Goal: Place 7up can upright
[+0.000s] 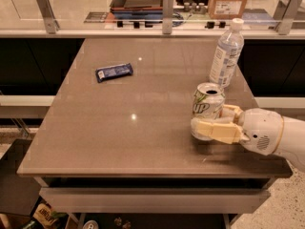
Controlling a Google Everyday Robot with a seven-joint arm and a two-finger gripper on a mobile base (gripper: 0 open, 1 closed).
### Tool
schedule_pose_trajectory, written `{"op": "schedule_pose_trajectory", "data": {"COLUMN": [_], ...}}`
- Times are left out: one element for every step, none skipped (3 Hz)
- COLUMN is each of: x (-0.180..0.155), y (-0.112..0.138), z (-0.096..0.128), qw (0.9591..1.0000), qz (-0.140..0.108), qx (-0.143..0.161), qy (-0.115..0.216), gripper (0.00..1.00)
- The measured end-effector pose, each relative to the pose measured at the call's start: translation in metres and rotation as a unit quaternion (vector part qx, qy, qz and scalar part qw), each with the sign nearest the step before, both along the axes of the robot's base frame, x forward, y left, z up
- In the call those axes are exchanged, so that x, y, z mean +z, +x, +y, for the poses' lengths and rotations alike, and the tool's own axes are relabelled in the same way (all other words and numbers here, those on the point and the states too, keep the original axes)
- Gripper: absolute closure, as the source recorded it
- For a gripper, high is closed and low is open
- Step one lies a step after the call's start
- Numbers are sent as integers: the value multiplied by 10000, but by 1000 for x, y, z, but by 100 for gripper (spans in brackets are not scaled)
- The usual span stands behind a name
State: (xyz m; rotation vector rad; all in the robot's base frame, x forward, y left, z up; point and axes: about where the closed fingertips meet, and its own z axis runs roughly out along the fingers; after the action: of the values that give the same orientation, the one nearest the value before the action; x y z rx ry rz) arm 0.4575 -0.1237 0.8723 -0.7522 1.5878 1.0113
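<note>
The 7up can (208, 102), white-silver with green lettering, stands upright near the table's right front, its open top facing up. My gripper (215, 121) reaches in from the right with its cream fingers (217, 130) closed around the can's lower half, one in front and one behind. The can's base looks to be at the tabletop, but the front finger partly hides it. The white arm housing (264, 130) lies at the right edge.
A clear water bottle (226, 54) with a white cap stands just behind the can. A dark blue snack bar (114, 72) lies at the table's left back. The brown table (119, 137) ends in front; a glass rail and counter run behind.
</note>
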Motion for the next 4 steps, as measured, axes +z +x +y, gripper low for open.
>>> {"op": "schedule_pose_trajectory", "data": {"x": [-7, -11, -11, -10], "y": [-7, -11, -13, -14], "z": [-1, 2, 6, 10], "qw": [9999, 9997, 9996, 9995], "qz": [82, 74, -17, -90], "qx": [-61, -33, 34, 130], "qy": [129, 213, 272, 286], "gripper": [100, 100, 100, 100]}}
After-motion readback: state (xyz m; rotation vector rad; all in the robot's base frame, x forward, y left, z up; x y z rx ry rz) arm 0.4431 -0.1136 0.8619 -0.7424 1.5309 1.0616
